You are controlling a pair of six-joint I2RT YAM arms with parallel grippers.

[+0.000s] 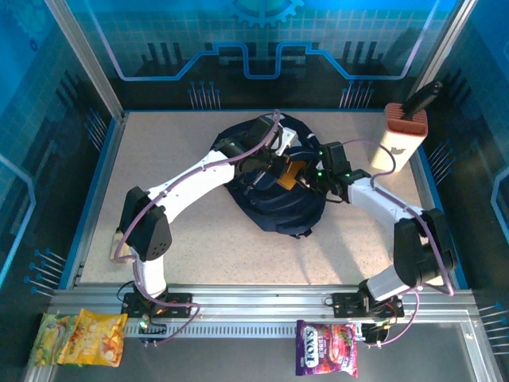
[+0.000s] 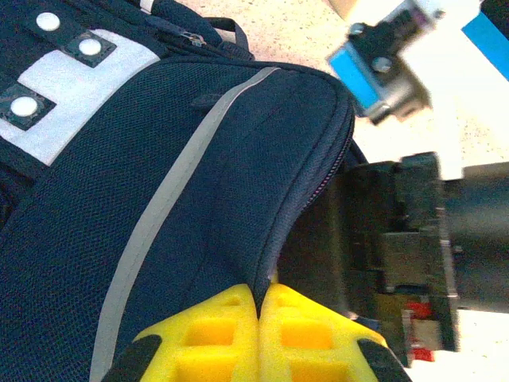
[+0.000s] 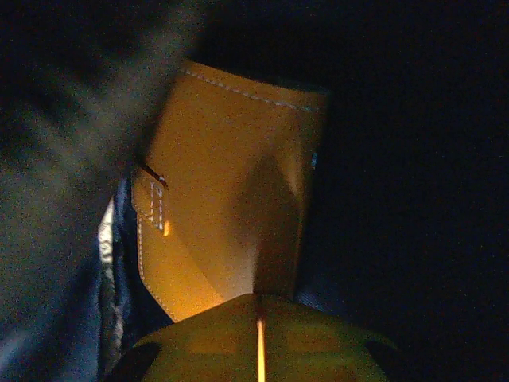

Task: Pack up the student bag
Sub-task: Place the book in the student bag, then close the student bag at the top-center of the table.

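Now: bag (image 1: 278, 208) lies at centre of table (image 1: 199, 247); left gripper (image 2: 258, 322) clamped on its opening rim; right gripper (image 3: 258, 338) closed inside the bag, pads at orange pouch (image 3: 231, 183) edge, grip on it unclear.

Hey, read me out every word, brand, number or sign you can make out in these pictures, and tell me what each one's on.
Nothing reads clearly enough to quote.
purple packet: white lettering, too small and blurred to read.
yellow packets: print too small to read.
student bag: no lettering seen.
orange pouch: no lettering seen.
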